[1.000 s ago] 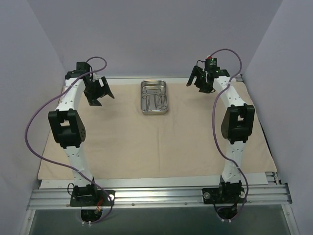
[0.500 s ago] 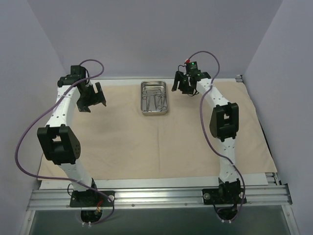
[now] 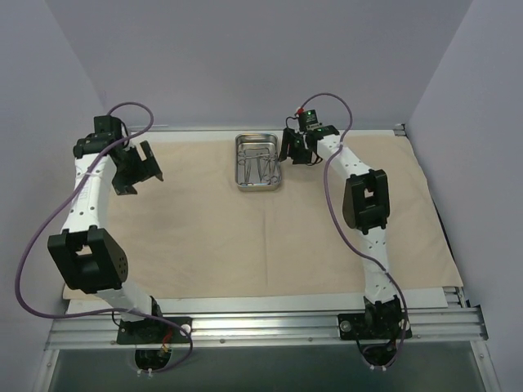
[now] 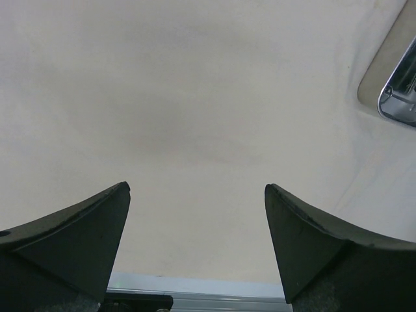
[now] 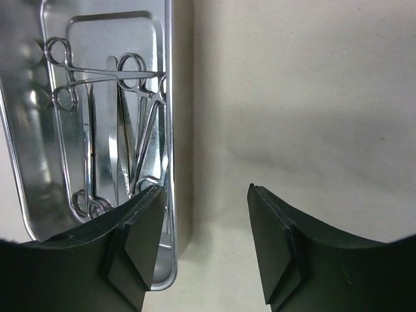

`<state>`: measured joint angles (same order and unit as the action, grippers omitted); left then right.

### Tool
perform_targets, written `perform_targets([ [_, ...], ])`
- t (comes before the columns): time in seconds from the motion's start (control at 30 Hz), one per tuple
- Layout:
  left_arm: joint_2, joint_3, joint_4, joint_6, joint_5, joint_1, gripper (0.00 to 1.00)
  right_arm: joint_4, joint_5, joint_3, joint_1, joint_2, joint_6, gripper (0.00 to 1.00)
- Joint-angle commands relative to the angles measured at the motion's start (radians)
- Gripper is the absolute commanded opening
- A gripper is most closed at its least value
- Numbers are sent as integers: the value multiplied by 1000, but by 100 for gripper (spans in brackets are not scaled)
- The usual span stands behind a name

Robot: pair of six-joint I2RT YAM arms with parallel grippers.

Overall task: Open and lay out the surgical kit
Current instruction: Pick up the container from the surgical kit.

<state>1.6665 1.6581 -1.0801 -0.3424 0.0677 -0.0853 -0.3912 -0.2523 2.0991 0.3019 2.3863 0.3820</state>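
In the upper left of the top view the left gripper (image 3: 135,167) hangs over the cloth wrap (image 3: 245,237), fingers spread wide with nothing between them. The wrap lies opened flat over the bench (image 3: 425,298). It looks soft, limp and light, likely best pinched at an edge. At upper centre the steel tray (image 3: 258,189) sits on it, rigid and slick, so its rim is probably the surest hold. Inside lie the scissors and forceps (image 3: 260,167), thin, hard and overlapping, probably needing a pinch across one shank. Just right of the tray the right gripper (image 3: 292,149) is open and empty.
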Motion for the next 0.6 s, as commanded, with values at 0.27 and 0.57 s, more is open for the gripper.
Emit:
perform_targets([
  [0.27, -48, -63, 66, -46, 116, -96, 95, -15, 21, 79, 37, 34, -23, 52],
  [0.57, -97, -113, 95, -70, 228, -117, 94, -17, 41, 116, 59, 102, -48, 48],
])
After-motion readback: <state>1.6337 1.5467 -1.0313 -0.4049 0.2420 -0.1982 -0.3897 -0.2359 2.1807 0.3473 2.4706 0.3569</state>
